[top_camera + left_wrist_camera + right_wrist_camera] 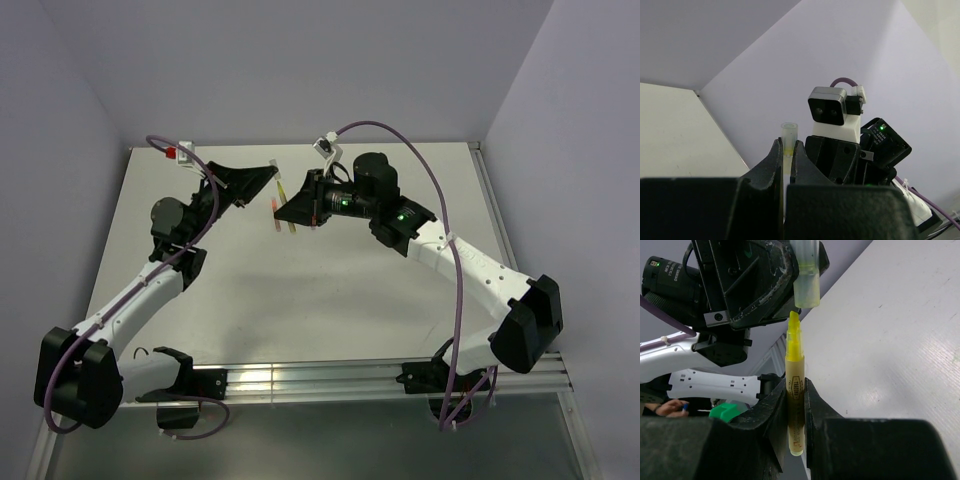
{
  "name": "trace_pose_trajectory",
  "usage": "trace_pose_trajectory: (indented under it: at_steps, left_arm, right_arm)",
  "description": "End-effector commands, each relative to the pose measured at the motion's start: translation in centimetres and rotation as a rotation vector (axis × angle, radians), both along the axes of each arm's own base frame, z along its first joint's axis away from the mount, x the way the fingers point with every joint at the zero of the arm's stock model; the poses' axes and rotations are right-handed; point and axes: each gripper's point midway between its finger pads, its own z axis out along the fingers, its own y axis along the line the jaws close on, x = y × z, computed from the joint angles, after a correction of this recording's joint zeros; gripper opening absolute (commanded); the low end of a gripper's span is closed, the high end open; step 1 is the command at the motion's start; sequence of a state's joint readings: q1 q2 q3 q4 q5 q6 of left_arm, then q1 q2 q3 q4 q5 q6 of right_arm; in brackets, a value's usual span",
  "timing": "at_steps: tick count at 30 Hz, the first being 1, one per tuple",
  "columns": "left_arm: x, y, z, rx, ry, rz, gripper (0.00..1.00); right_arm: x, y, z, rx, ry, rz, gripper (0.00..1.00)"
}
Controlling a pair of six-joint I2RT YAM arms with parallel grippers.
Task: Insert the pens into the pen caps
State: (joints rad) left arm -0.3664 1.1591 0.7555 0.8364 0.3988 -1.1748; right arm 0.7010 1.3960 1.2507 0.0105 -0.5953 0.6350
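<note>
Cap: cream-yellow cap [789, 134] pinched between the fingers of the left gripper [787, 148]. It stands up past the fingertips with its open mouth facing down to the pen tip.
Left fingers: together on the cap, with no gap showing on either side of it.
Pen: yellow-green pen [795, 390] held by its barrel in the right gripper [795, 392]. Its chisel tip points up at the cap [807, 285].
Right fingers: closed tight on the pen barrel. The rear end of the pen shows below the pads.
Pen to cap: the tip is just under the cap's mouth and set a little to one side. It is very near but not inside.
Position: both grippers [272, 172] [283, 202] meet tip to tip in the air over the far middle of the table [350, 300].
Other: orange-red stick [275, 206] seen just beside the right gripper's tip from above. It is too small to tell how it lies.
Opposite view: right wrist camera [827, 107] faces the left wrist lens, close behind the cap.
</note>
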Motion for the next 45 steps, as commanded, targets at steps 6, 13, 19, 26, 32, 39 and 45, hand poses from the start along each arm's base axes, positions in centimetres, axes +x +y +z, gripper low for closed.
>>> trace_pose_trajectory:
  at_steps: [6,13,19,26,32,39,45]
  left_arm:
    - [-1.4,-0.3,2.6,-0.028,-0.093,-0.044,0.00]
    - [-1.8,-0.4,2.6,-0.029,-0.094,-0.054,0.00]
    - [-2.0,-0.4,2.6,-0.026,-0.097,-0.055,0.00]
    - [-2.3,-0.7,2.3,-0.019,-0.091,-0.061,0.00]
    - [-2.4,-0.8,1.8,-0.012,-0.080,-0.061,0.00]
    - [-2.2,-0.8,1.4,0.001,-0.070,-0.048,0.00]
    - [-2.4,-1.0,1.6,0.006,-0.084,-0.065,0.00]
  right_arm:
    - [-0.1,0.4,1.7,0.044,-0.051,0.011,0.00]
    - [0.1,0.3,1.6,0.043,-0.053,0.002,0.00]
    - [0.3,0.0,1.7,0.040,-0.058,-0.012,0.00]
    - [0.6,-0.6,2.1,0.044,-0.065,-0.031,0.00]
    - [0.8,-1.0,2.4,0.047,-0.076,-0.046,0.00]
    - [1.1,-1.5,2.6,0.047,-0.082,-0.061,0.00]
    - [1.2,-1.6,2.5,0.044,-0.082,-0.066,0.00]
